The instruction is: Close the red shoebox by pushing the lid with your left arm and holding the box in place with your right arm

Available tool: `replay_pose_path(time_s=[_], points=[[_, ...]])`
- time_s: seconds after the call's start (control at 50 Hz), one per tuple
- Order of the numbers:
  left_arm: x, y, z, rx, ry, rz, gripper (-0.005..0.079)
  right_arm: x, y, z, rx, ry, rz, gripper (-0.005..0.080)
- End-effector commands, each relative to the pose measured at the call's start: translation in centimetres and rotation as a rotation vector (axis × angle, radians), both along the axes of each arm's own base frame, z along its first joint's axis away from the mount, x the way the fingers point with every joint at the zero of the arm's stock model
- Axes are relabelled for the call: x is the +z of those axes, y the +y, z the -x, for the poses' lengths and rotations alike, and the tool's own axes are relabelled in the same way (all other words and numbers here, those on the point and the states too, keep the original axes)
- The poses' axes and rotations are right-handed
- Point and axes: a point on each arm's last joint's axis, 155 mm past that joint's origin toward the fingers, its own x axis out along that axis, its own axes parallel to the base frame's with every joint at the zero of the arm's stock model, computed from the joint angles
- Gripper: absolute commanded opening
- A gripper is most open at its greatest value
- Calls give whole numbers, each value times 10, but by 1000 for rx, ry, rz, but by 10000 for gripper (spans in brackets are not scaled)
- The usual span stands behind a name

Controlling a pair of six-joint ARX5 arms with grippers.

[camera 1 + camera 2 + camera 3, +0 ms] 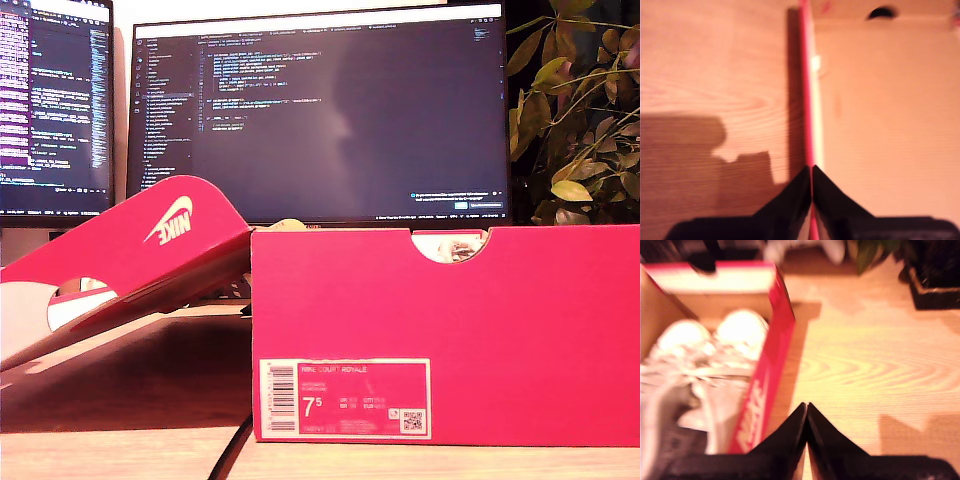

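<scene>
The red shoebox [450,330] stands on the wooden table at the exterior view's right. Its lid [150,260] is swung open and slopes down toward the exterior view's left. Neither gripper shows in the exterior view. My first gripper [811,167] is shut, its tips in line with the lid's thin red rim [807,100]; the lid's cardboard inside [880,110] lies to one side and table to the other. Whether it touches the rim is unclear. My second gripper [806,405] is shut over the table, just outside the box's red side wall [767,375]. White shoes [715,340] lie inside.
Two monitors [320,110] stand close behind the box and lid. A leafy plant [575,120] stands at the exterior view's far right, its dark pot [935,290] beyond my second gripper. A black cable [235,450] runs past the box's front corner. Bare wood [865,365] lies beside the box.
</scene>
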Motion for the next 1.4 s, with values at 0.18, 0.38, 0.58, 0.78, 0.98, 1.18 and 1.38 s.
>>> replay_pose_path(time_s=[0.18,0.38,0.58,0.78,0.98,1.18,1.38], points=[[-34,1,-11,-28,123,17,-19,-36,4,-13,30,109,8,-12],[-55,1,-12,-47,205,16,-19,-59,14,-18,62,161,-11,-12],[-65,-5,-8,-75,261,49,-19,-69,43,-24,138,156,-8,-12],[-64,-15,1,-104,292,103,-19,-86,76,-24,210,182,-16,-12],[-59,-30,12,-149,324,180,-19,-96,87,-22,239,203,-11,-12],[-47,-41,11,-190,301,250,-19,-93,87,-25,239,186,-12,-12],[-20,-51,0,-239,248,319,-19,-93,87,-25,239,188,-12,-12]])
